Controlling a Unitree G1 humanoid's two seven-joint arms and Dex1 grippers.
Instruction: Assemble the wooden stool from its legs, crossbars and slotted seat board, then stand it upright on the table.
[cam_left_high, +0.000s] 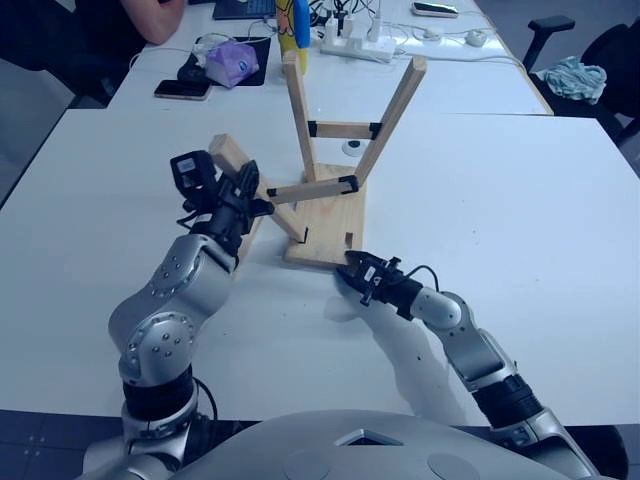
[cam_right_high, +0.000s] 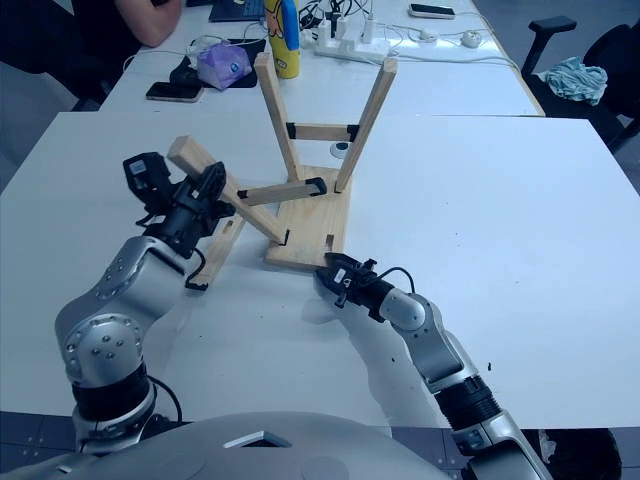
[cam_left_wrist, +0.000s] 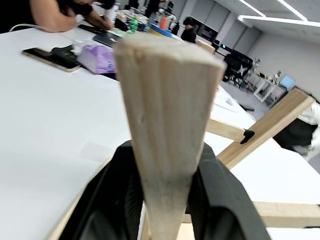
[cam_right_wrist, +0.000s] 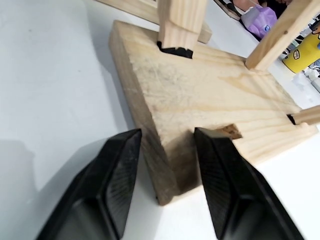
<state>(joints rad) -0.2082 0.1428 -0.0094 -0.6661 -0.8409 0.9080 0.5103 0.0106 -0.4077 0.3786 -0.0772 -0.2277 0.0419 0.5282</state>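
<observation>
While the slotted seat board (cam_left_high: 322, 222) lies flat on the white table (cam_left_high: 520, 200), two wooden legs stand up from its far side: one (cam_left_high: 300, 110) on the robot's left, one (cam_left_high: 392, 115) on its right. They lean apart at the top. A short crossbar (cam_left_high: 342, 129) with black end brackets joins them.

The left gripper (cam_left_high: 250, 192) is clamped around a third leg (cam_left_wrist: 167, 100), its black fingers (cam_left_wrist: 117, 195) pressed against both sides of the wood. This leg is tilted, its free end pointing up and to the robot's left and its lower end at a slot in the board's near left edge. A second crossbar (cam_left_high: 305, 190) runs from it towards the upright legs.

A loose wooden piece (cam_right_high: 222, 245) lies on the table under the left arm, just beside the board.

The right gripper (cam_left_high: 348, 270) sits low at the board's near corner, its fingers (cam_right_wrist: 117, 180) spread apart, one on each side of that corner.

On the farther table are a phone (cam_left_high: 182, 89), a purple tissue pack (cam_left_high: 232, 62) and a yellow bottle (cam_right_high: 283, 40).
</observation>
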